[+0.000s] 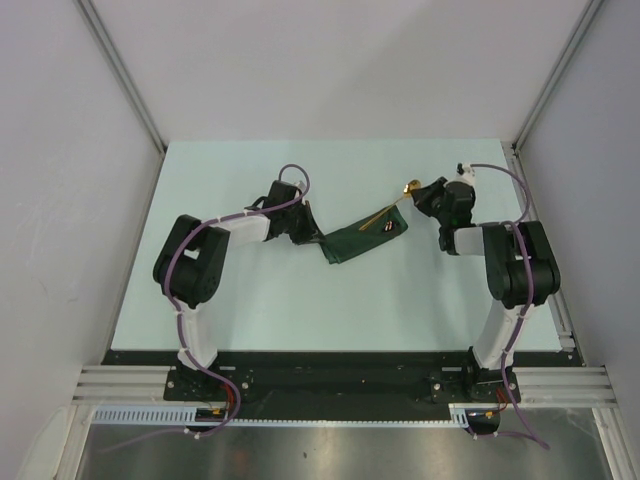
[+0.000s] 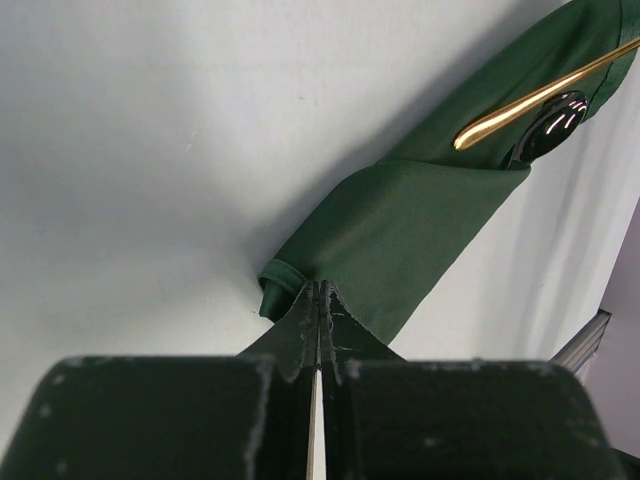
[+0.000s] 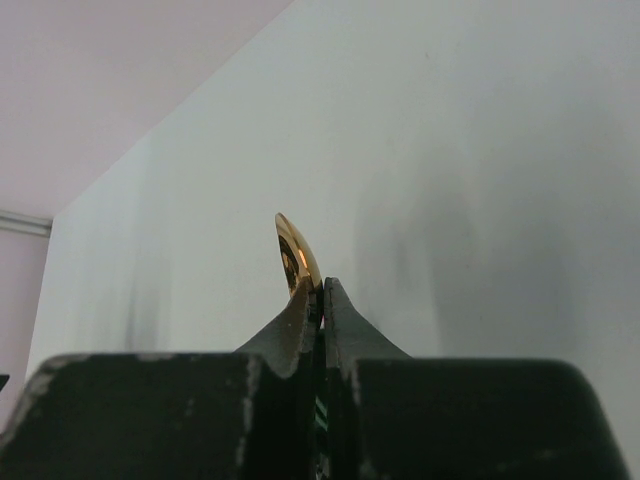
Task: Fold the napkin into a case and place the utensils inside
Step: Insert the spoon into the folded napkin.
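The napkin (image 1: 362,241) lies mid-table as a narrow dark green case (image 2: 400,225), slanting up to the right. My left gripper (image 1: 316,237) is shut on the case's near left end (image 2: 320,287). The glossy black spoon (image 2: 553,122) shows its bowl at the pouch's mouth. The gold spoon (image 1: 392,207) slants from the case up to the right, its handle tip (image 2: 470,135) just above the pouch's mouth. My right gripper (image 1: 421,196) is shut on the gold spoon near its bowl (image 3: 297,255), held off the table; the jaws (image 3: 321,287) meet just below the bowl.
The pale table (image 1: 250,300) is boxed in by white walls on the left, back and right. A metal rail (image 1: 540,230) runs along its right edge, close behind my right arm. The arm bases stand on a black bar (image 1: 340,375) at the near edge.
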